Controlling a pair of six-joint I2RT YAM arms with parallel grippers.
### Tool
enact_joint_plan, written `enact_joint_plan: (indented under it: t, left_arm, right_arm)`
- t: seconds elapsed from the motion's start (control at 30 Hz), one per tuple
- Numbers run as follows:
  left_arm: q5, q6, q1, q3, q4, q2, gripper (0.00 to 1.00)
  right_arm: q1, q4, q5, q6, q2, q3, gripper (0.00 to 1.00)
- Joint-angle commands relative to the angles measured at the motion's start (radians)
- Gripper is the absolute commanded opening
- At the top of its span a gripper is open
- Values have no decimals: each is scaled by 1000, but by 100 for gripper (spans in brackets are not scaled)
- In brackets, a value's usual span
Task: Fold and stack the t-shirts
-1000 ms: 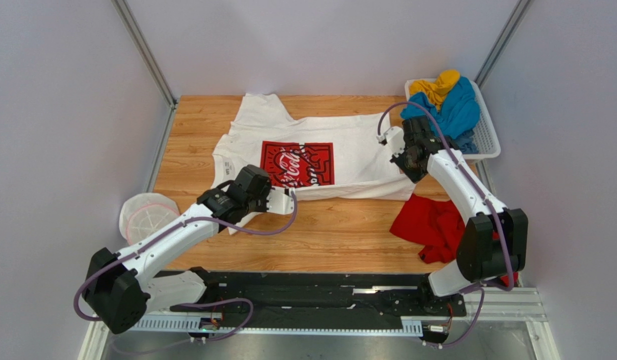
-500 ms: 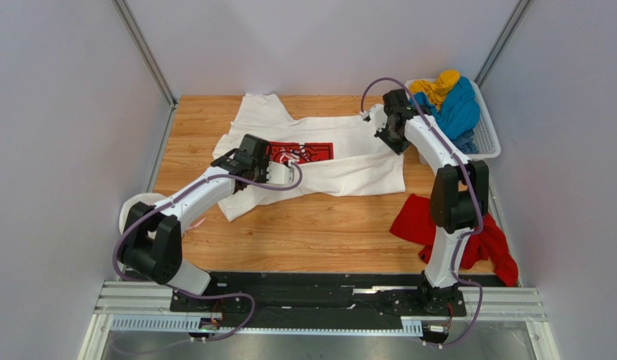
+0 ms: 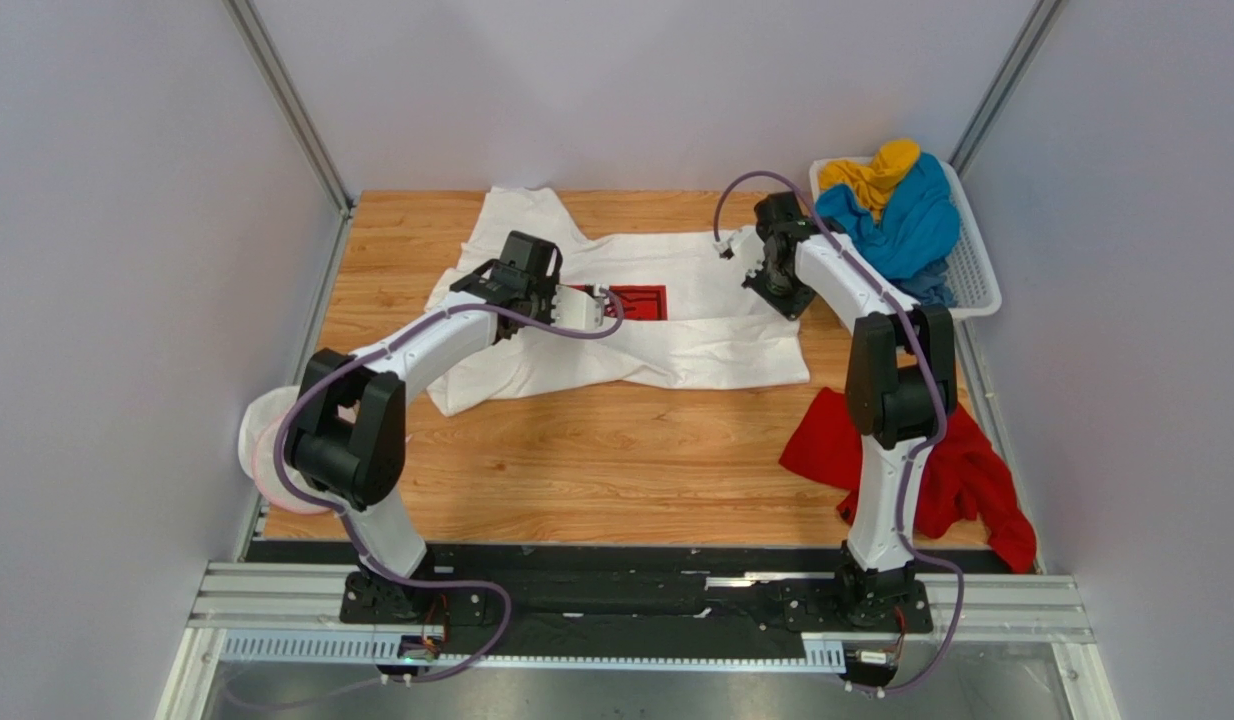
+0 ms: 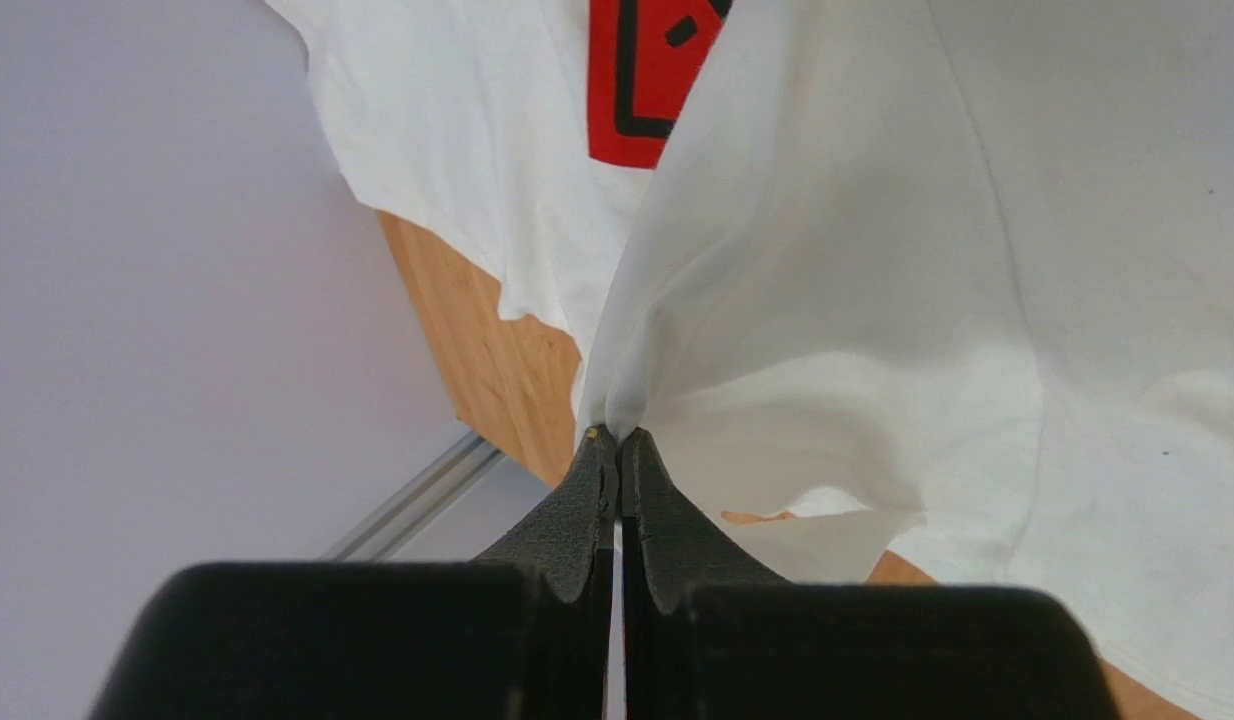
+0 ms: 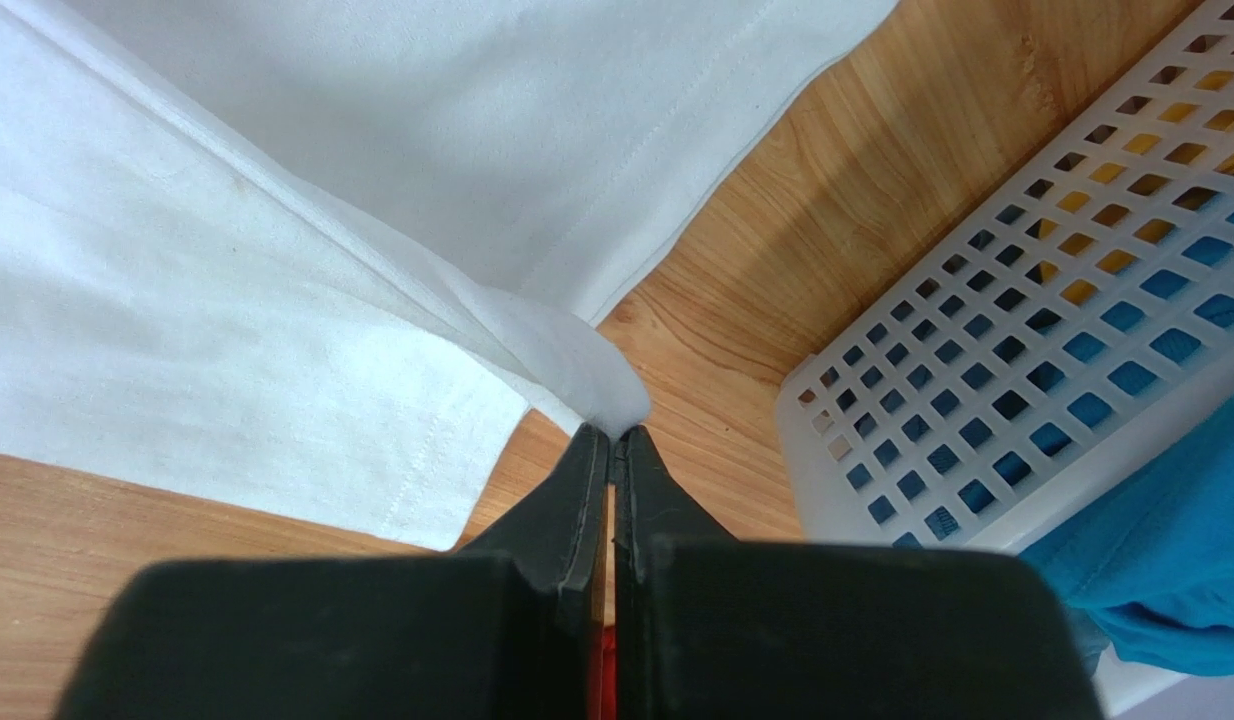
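Your left pincer [image 4: 619,438] clamped tight on fold of white shirt [image 4: 879,300]; cloth laps over part of red print [image 4: 631,90]. Your right pincer [image 5: 610,435] pinched shut on same shirt's hem corner, just beside basket [image 5: 999,300]. Shirt lies doubled over across far half of worktop [image 3: 623,465]. Red shirt [image 3: 879,450] crumpled at right edge. Blue shirt [image 3: 916,218] and yellow shirt [image 3: 874,170] heaped in basket, far right corner.
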Motion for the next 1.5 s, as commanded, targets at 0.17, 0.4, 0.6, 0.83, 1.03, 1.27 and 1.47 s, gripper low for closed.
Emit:
enact_joint_plan:
  t: [0.17, 0.4, 0.6, 0.83, 1.03, 1.27, 1.47]
  left_arm:
    - [-30, 59, 6, 72, 102, 93, 0]
    - [-51, 69, 16, 51, 150, 101, 0]
    - [-74, 71, 16, 10, 162, 49, 0]
    - [-60, 69, 9, -115, 67, -161, 0]
    - [-79, 74, -44, -240, 29, -348, 0]
    - [-145, 43, -145, -316, -45, -506, 0]
    - [-180, 31, -193, -380, -105, -615, 0]
  right_arm:
    - [3, 49, 47, -22, 26, 18, 0]
    - [3, 66, 66, -25, 34, 12, 0]
    - [3, 69, 70, -19, -63, -75, 0]
    - [5, 31, 58, 1, -287, -239, 0]
    - [22, -35, 20, 41, -483, -340, 0]
    - [49, -101, 6, 85, -653, -428, 0]
    - [68, -139, -6, 113, -758, -486, 0]
